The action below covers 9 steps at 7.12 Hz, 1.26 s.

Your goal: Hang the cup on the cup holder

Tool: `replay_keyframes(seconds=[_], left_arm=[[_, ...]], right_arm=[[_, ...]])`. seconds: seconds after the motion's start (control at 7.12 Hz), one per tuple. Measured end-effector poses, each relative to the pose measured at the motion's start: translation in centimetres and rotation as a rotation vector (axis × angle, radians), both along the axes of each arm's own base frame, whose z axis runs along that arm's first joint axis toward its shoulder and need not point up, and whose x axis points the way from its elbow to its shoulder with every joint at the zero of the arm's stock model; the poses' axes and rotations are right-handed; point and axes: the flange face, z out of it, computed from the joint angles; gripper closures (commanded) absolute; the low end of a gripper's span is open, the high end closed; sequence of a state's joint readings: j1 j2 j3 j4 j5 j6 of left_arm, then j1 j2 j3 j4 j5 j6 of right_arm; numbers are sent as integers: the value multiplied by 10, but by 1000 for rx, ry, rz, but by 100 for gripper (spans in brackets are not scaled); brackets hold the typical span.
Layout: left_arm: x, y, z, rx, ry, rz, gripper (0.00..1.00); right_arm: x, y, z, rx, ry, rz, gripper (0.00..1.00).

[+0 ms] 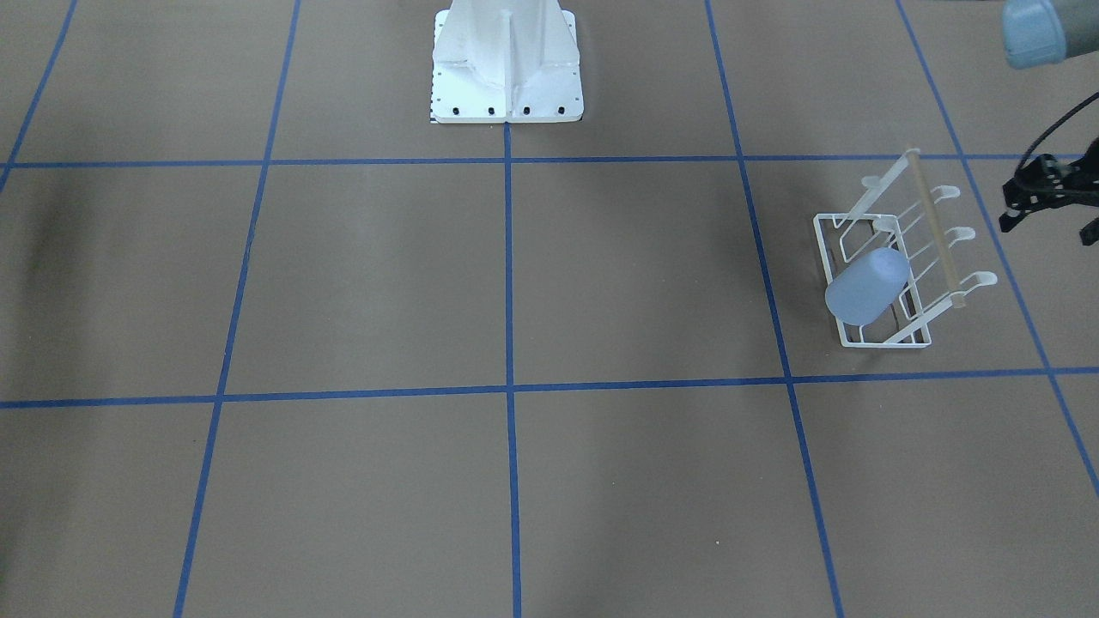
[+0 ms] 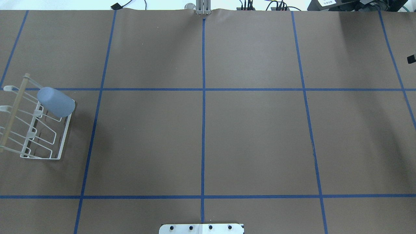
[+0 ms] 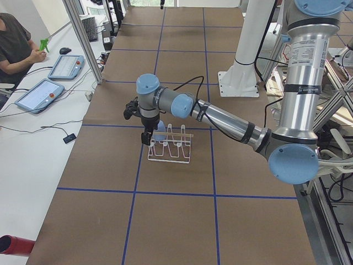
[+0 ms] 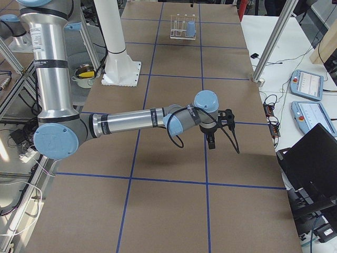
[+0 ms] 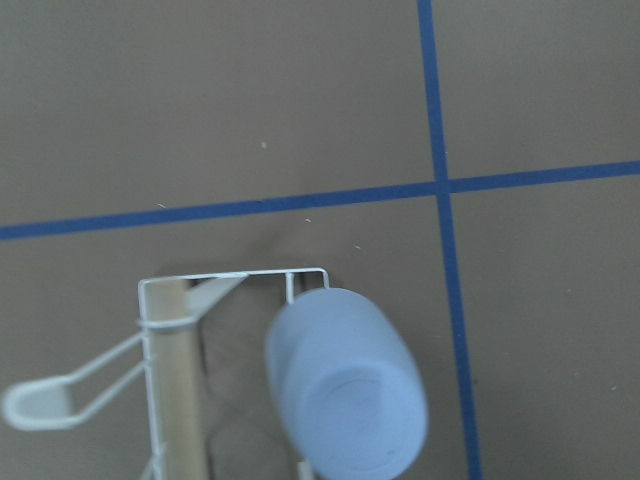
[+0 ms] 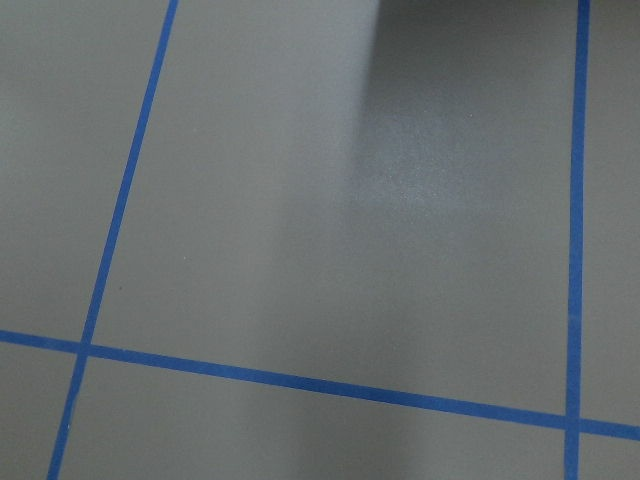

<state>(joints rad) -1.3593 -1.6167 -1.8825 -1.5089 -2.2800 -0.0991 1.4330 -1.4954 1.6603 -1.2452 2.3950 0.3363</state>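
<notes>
The pale blue cup sits mouth-down over a slanted prong of the white wire cup holder, its closed bottom pointing up and outward. Both show in the overhead view, the cup at the far end of the holder. The left wrist view looks down on the cup's bottom and the holder's corner. My left gripper hangs just beside the cup, apart from it; it is open. My right gripper is far from the holder, state unclear.
The white robot base stands at the table's robot side. A seated operator and tablets are beyond the far edge. An aluminium post stands at that edge. Brown paper with blue tape lines covers the table.
</notes>
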Motion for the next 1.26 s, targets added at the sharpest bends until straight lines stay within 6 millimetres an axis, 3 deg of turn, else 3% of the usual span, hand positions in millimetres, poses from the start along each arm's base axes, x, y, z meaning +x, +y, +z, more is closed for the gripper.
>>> replay_keyframes(seconds=[0.28, 0.42, 0.56, 1.26], left_arm=[[-66, 6, 67, -49, -9, -35, 2], [-78, 19, 93, -75, 19, -23, 2], [-82, 30, 106, -97, 42, -21, 2], [-88, 36, 96, -147, 54, -114, 2]], right_arm=[[11, 4, 7, -2, 18, -17, 0], [18, 10, 17, 1, 28, -26, 0], [25, 18, 28, 2, 40, -39, 0], [51, 29, 57, -58, 166, -175, 0]])
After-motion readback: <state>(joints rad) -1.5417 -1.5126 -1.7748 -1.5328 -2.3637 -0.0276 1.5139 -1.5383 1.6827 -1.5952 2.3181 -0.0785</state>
